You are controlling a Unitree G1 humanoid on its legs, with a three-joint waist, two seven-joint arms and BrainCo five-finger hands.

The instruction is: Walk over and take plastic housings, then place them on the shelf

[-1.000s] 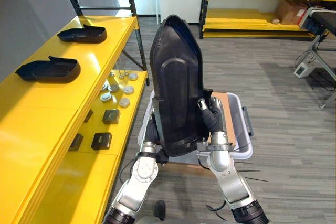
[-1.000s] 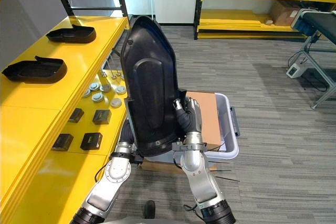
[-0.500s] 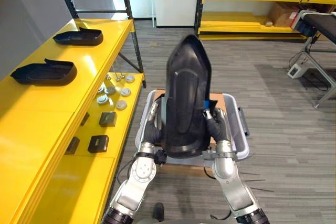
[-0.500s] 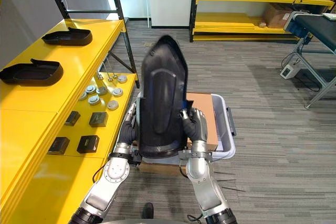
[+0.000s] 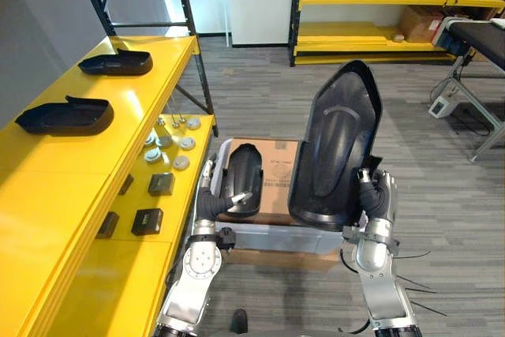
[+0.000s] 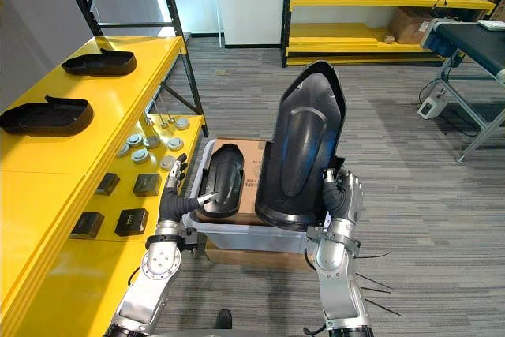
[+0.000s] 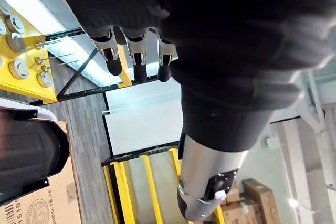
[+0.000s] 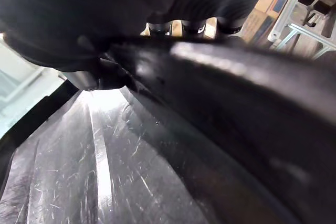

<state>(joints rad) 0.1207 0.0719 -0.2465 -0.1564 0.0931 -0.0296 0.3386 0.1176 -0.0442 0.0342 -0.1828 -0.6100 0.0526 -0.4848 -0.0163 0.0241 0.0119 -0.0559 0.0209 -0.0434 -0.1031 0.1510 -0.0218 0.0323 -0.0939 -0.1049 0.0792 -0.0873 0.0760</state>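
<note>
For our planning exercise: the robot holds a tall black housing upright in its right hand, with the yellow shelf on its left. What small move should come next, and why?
Probably bring the open left hand onto the tall housing, at its free edge. The right hand alone grips its lower edge, it stands upright over the bin, and the shelf lies to the left.

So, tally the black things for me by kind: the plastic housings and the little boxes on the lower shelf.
Plastic housings: 4, one of them held in the right hand
Little boxes: 4
Total: 8
</note>
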